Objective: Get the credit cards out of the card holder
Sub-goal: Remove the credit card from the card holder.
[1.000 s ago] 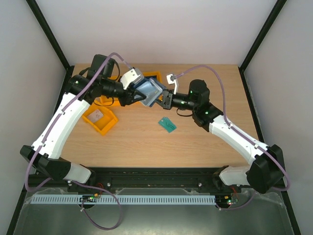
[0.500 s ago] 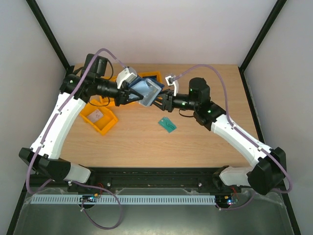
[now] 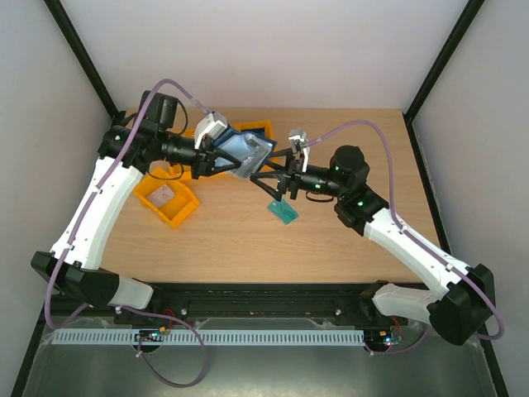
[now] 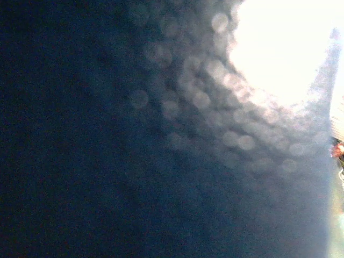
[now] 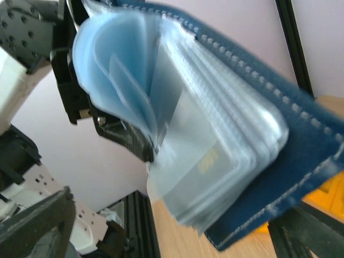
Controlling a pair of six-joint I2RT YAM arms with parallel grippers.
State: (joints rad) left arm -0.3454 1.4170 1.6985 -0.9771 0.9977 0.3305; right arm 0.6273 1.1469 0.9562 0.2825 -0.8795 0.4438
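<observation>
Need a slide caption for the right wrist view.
Left gripper holds the card holder open, clear sleeves fanned before the open right gripper; one card's gold chip shows through a sleeve.

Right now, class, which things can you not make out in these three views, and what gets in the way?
- Left wrist view: only dark blue blur and white glare; the card holder apparently fills the lens, hiding the left fingers.
- Right wrist view: how many credit cards are in the sleeves; overlapping clear plastic blurs them.
- Top view: the rear orange bin, mostly covered by the card holder.
</observation>
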